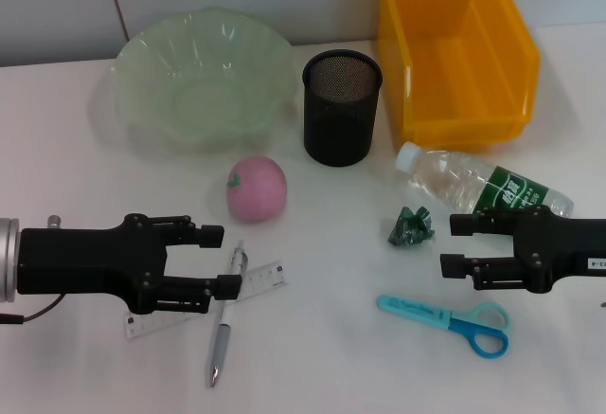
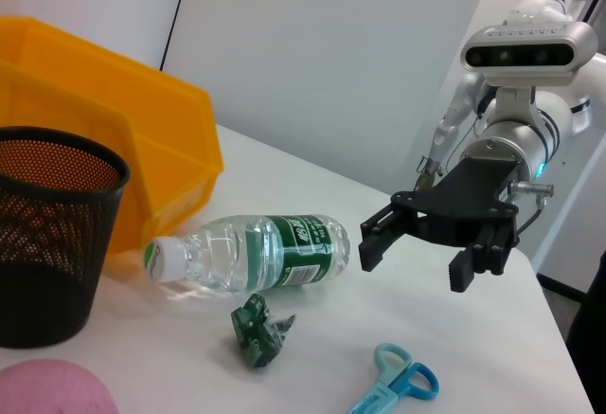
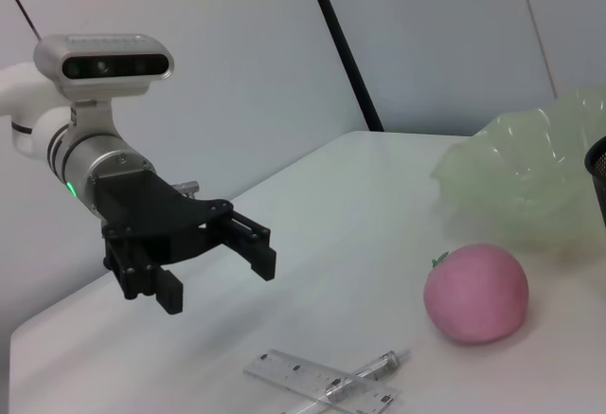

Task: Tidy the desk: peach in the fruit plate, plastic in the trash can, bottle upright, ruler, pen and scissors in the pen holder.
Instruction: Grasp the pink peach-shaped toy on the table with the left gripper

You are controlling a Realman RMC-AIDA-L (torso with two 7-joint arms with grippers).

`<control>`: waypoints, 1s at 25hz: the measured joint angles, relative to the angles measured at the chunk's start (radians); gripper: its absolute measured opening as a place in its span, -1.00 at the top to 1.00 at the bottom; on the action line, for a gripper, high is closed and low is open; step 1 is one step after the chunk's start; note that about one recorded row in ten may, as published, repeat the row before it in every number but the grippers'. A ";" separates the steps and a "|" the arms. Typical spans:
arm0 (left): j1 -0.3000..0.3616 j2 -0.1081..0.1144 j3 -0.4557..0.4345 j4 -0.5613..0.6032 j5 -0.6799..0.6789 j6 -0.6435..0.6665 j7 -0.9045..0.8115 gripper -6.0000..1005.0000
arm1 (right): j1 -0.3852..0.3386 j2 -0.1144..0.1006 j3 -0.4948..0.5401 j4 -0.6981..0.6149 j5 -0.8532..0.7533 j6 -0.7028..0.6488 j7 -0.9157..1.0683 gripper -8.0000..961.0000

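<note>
With both grippers released, the left gripper (image 1: 216, 262) should be lowered over the peach (image 1: 256, 189) at its 1 o'clock; the right gripper (image 1: 454, 243) hovers empty.

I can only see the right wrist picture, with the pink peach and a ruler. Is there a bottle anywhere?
Observer: Yes, a water bottle lies on its side in front of the yellow bin.
Operator: Any scissors?
Observer: Blue scissors lie flat on the table, below the open right gripper.
Operator: Where do pens go?
Observer: In the black mesh pen holder, standing between the green fruit plate and the bin.
</note>
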 joint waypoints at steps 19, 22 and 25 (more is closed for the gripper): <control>-0.008 -0.008 -0.012 0.007 -0.001 -0.022 -0.001 -0.48 | 0.000 -0.002 0.000 0.000 0.000 0.003 -0.004 -0.58; -0.021 -0.021 -0.022 0.037 0.000 -0.051 -0.007 -0.47 | 0.004 -0.002 0.000 0.000 0.000 0.002 -0.003 -0.58; -0.024 -0.038 -0.024 0.070 0.005 -0.109 -0.008 -0.46 | 0.006 -0.003 0.000 0.000 0.000 0.001 -0.002 -0.58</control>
